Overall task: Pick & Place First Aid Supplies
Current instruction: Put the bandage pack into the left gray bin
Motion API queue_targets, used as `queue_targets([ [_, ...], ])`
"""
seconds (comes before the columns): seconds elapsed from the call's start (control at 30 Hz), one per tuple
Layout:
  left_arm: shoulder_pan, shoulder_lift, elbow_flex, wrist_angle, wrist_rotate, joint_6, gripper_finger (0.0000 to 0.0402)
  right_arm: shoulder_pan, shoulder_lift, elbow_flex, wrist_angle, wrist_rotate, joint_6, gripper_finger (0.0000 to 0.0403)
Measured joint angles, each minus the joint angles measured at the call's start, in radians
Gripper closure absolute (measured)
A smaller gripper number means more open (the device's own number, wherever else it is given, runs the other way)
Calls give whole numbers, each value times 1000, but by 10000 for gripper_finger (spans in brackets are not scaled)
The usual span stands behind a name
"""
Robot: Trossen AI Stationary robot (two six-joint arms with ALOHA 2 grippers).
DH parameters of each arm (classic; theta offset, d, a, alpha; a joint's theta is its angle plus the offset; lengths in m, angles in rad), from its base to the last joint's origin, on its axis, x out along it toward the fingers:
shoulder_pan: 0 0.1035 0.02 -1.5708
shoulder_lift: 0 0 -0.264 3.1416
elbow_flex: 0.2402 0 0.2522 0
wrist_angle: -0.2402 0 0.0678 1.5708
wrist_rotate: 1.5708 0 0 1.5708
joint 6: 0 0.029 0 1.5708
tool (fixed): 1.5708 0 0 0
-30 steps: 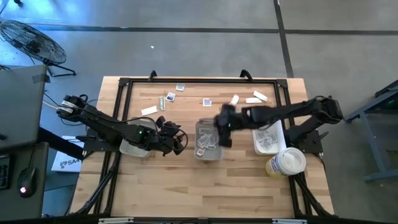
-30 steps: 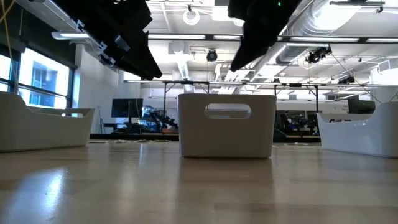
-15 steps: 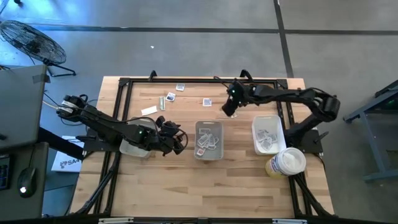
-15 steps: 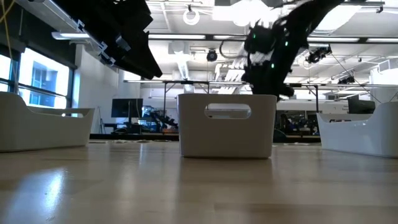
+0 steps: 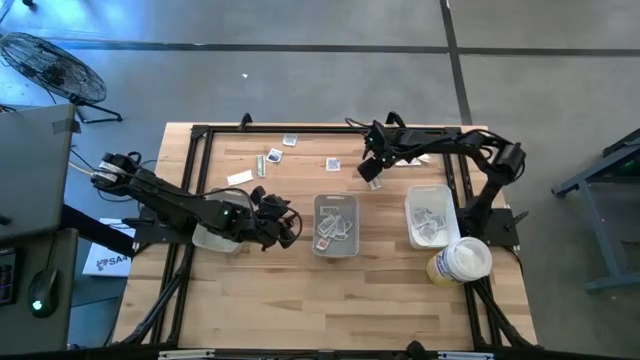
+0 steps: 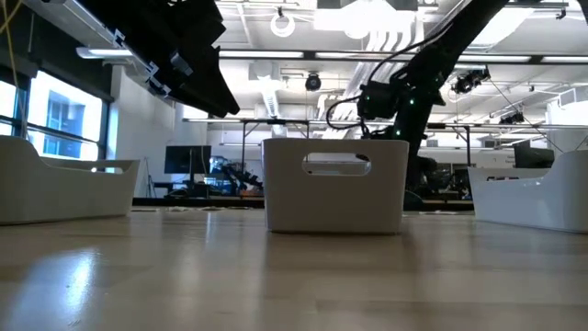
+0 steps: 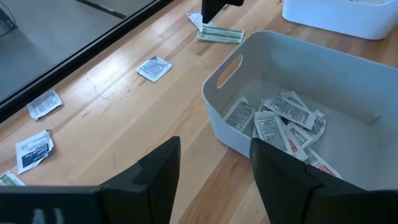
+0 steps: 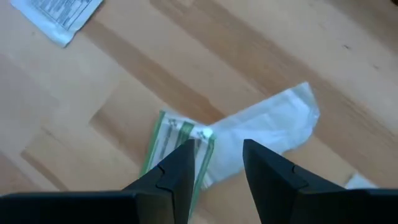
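Now the right gripper (image 8: 214, 165) hangs just above a green-white strip (image 8: 177, 146) at the far side of the table (image 5: 260, 300), fingers parted and holding nothing.

That strip lies against a plain white wrapper (image 8: 273, 124), the two overlapping, so fingers closing here could pinch both at once, or nudge the strip flat along the wood and come up empty. Both packets are thin and lie flush, leaving the fingertips (image 8: 171, 171) little edge to catch. More sachets (image 7: 154, 67) are scattered along the far edge, and others already sit in the grey middle tray (image 5: 335, 243) and the white right-hand tray (image 5: 410, 215). The left gripper (image 7: 211, 174) waits, also spread and empty, near the middle tray's left side.
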Motion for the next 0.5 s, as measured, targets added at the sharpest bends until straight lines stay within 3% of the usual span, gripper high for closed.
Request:
queue_targets([
  [0.2,0,0,0,0,-6,2,212,-7,63,0,52,-59,-1,274],
  [0.5,0,0,0,-1,-6,2,211,-3,90,4,91,-33,7,274],
])
